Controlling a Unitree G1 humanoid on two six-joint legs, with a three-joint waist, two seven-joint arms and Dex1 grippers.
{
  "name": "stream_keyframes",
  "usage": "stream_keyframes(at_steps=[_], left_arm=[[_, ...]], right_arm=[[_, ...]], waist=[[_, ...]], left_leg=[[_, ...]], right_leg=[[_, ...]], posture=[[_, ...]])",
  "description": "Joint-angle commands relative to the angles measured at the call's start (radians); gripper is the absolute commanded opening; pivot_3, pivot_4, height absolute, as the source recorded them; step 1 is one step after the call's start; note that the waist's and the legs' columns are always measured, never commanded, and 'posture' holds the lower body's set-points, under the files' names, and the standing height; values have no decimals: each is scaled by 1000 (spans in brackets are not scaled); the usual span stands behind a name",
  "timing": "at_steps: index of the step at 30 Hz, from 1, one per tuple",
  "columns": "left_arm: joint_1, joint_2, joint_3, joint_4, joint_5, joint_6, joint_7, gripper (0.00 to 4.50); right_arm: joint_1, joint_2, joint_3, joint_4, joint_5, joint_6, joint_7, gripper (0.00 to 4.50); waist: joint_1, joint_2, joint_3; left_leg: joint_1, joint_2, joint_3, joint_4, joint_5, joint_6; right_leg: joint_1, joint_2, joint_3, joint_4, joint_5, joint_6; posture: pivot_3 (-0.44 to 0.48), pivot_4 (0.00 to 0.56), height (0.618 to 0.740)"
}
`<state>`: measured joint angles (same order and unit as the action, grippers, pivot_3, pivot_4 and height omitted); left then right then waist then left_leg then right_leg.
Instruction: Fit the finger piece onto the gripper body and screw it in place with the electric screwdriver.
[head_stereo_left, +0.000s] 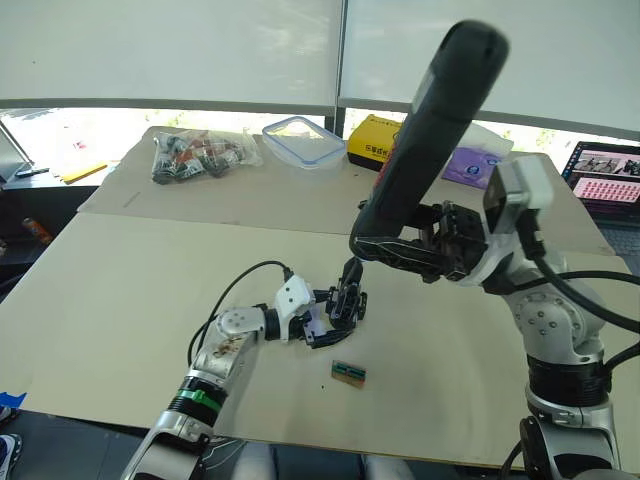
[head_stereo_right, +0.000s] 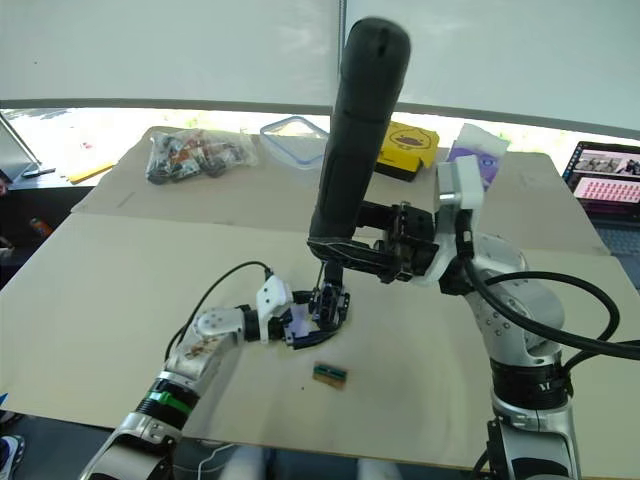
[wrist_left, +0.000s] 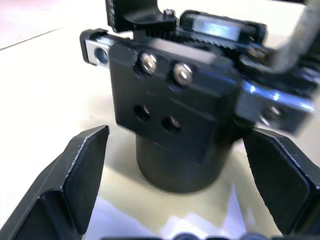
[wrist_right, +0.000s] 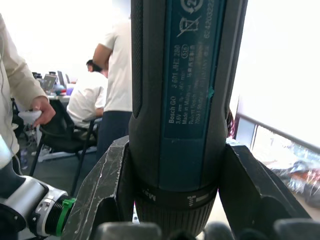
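From my head cameras, my right gripper (head_stereo_right: 385, 262) clasps the electric screwdriver (head_stereo_right: 355, 150) near its lower end. The tool stands nearly upright, leaning a little, its thin bit running down to the gripper body (head_stereo_right: 326, 302) on the table (head_stereo_right: 110, 290). My left gripper (head_stereo_right: 300, 325) lies low on the table just beside that assembly, its open fingers around it without gripping. A small green-brown block (head_stereo_right: 329, 374) sits near it, closer to me. I judge the step in hand to be drawing both hands away from the assembly, not driving a screw.

In my left wrist view, the gripper body (wrist_left: 172, 105) stands on its round base between my fingers (wrist_left: 82, 170), which are spread on either side with a gap showing, not clamped. Two screw heads and two empty holes show on its face. I cannot pick out the finger piece for certain here. I would close in on the base before spinning the bit, or the assembly may turn with it.

In my right wrist view, my fingers (wrist_right: 107, 182) are clenched on the screwdriver's barrel (wrist_right: 182, 100). People sit and stand in the room behind. The grip looks square; keeping the barrel from twisting matters most.
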<state>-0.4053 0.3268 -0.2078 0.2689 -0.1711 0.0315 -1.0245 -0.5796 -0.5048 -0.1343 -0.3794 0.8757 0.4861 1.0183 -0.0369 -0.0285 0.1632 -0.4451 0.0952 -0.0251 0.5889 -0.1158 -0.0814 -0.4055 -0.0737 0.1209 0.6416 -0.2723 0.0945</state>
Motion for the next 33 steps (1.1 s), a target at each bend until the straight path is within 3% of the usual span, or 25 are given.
stream_keyframes(at_steps=[1, 6, 12, 18, 27, 33], left_arm=[[59, 88, 65, -56, -53, 18, -52, 4443], [139, 203, 156, -141, -169, 27, -158, 4443], [248, 343, 259, -165, -247, -94, -341, 4443], [295, 376, 281, -191, -283, -103, -392, 4443], [273, 337, 135, -345, -232, -41, -364, 4443], [217, 272, -9, -336, -134, 14, -296, 4443]], right_arm=[[6, -57, -103, -73, 82, 8, -25, 1928], [138, -167, -200, -86, 67, -16, 11, 1928], [380, -232, -338, -109, -2, -95, 70, 1928], [540, -217, -363, -165, -27, -148, 82, 1928], [516, -127, -209, -319, 25, -131, -53, 1928], [475, -54, 3, -333, -84, -154, -95, 1928]], waist=[[-7, 0, 0], [-7, 0, 1], [-3, 0, 3], [-6, 0, 3], [-7, -1, 4], [-7, -2, 5]], left_leg=[[0, 0, 0, 0, 0, 0], [0, 0, 0, -1, 0, 0], [0, 0, 1, 0, 0, 0], [0, 0, 1, 0, -1, -2], [0, 0, 1, 1, -2, -2], [0, 0, 1, 1, -1, -1]], right_leg=[[0, 0, 0, 0, 0, 0], [0, -1, 0, 0, -4, -6], [-1, -2, 0, -1, -4, -7], [-1, -2, 0, -2, -5, -8], [0, -2, 0, -1, -4, -8], [0, -2, 0, -1, -4, -8]], posture=[[0, 150, 740], [0, 150, 740], [0, 150, 740], [0, 150, 740], [0, 150, 740], [0, 150, 740]])
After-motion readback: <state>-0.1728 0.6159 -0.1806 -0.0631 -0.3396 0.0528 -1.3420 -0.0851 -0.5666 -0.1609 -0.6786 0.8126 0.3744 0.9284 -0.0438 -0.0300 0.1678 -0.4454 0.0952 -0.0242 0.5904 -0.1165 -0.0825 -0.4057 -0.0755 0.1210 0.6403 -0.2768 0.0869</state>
